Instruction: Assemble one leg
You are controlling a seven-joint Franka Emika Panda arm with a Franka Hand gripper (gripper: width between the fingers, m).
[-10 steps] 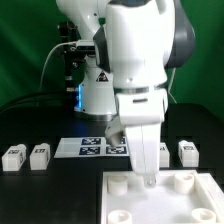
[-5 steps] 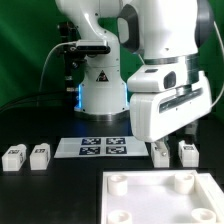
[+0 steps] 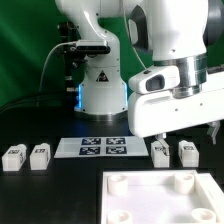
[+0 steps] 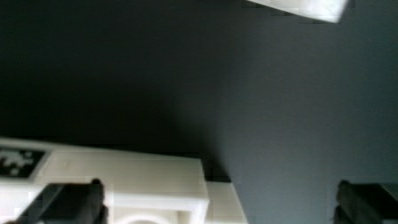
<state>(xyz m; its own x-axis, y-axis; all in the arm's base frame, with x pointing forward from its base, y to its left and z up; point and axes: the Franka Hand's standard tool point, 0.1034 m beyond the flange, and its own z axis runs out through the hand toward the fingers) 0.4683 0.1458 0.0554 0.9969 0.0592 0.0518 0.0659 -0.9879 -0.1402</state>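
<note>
Black tabletop (image 3: 50, 188) bears small white legs (image 3: 40, 154) and marker board (image 3: 100, 147), green backdrop (image 3: 20, 40) behind.

Marker board (image 3: 100, 147) flat on black table (image 3: 45, 190), white square panel (image 3: 150, 200) with round corner sockets, green backdrop (image 3: 22, 60)

Four small white oblong blocks lie flat on the black table, low in the exterior view, in two pairs. The first leg (image 3: 13, 155) sits at the far lower left. The second leg (image 3: 40, 154) is just beside it to the right, a thin gap between them. Well apart from those, toward the lower right, are the third leg (image 3: 160, 152) and the fourth leg (image 3: 187, 151), also side by side and not touching. Each carries a black-and-white square tag on its upward face. All four point the same way, short ends toward the camera.
</note>
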